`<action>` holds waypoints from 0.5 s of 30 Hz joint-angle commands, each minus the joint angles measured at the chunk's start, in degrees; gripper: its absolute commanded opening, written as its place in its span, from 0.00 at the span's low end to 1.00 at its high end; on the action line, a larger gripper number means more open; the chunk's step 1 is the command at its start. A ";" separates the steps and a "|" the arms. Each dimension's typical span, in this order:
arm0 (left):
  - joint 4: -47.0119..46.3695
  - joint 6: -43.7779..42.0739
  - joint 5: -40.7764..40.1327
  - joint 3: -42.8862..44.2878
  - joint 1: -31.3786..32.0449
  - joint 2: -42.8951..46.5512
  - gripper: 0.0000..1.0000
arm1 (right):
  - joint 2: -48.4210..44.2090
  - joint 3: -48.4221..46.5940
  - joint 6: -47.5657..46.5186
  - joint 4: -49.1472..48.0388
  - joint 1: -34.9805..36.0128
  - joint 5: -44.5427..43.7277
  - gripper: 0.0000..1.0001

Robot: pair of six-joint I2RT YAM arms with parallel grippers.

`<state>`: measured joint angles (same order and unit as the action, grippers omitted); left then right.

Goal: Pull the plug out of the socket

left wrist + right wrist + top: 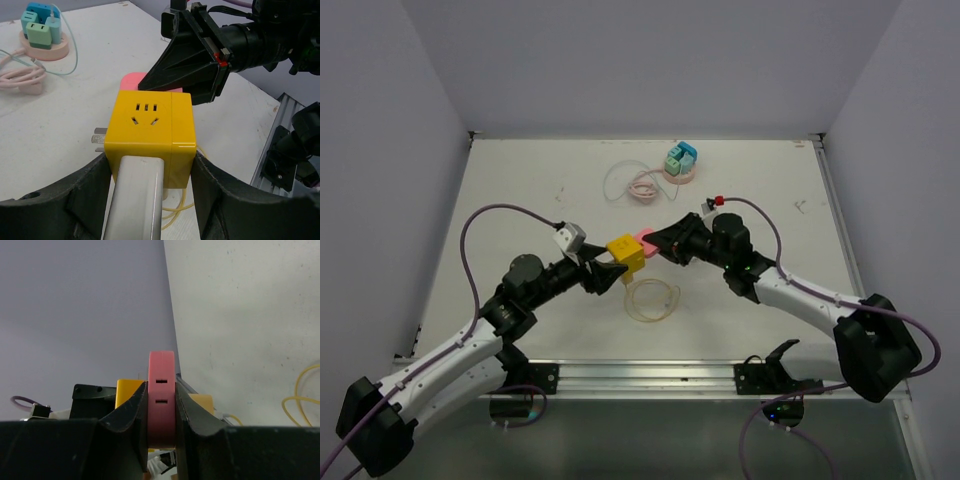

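Note:
A yellow cube socket (pixel 626 252) with plug holes on top and metal prongs on one side is held above the table. My left gripper (pixel 610 268) is shut on it, and in the left wrist view the fingers clamp both sides of the cube (pixel 150 130). A flat pink plug (pixel 645 239) sits against the cube's far side. My right gripper (pixel 657 244) is shut on it. In the right wrist view the pink plug (pixel 161 400) is pinched between the fingers, with the yellow cube (pixel 129 390) behind it. The joint between the two pieces is hidden.
A pink round base with teal and green plugs (pixel 681 160) stands at the back, beside a coiled pink cable (pixel 635 185). A loop of yellow cable (pixel 652 300) lies under the cube. A metal rail (pixel 650 375) runs along the near edge.

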<state>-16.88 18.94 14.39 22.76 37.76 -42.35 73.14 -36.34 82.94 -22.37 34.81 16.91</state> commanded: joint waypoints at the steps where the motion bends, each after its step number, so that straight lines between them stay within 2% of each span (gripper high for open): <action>1: -4.39 0.57 -3.23 -2.01 -0.32 3.67 0.00 | -3.61 1.26 0.74 1.62 -4.12 -2.93 0.00; 10: -1.84 1.01 -6.57 -4.31 -0.32 6.93 0.00 | -7.14 2.76 -0.75 6.99 -12.03 -2.14 0.00; 15: -1.66 1.98 -6.57 -3.43 -0.40 5.87 0.00 | -8.11 2.06 -9.97 15.51 -16.95 -5.48 0.00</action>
<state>-12.97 19.79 8.91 17.85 37.63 -36.77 66.52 -33.71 79.37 -12.47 20.62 14.44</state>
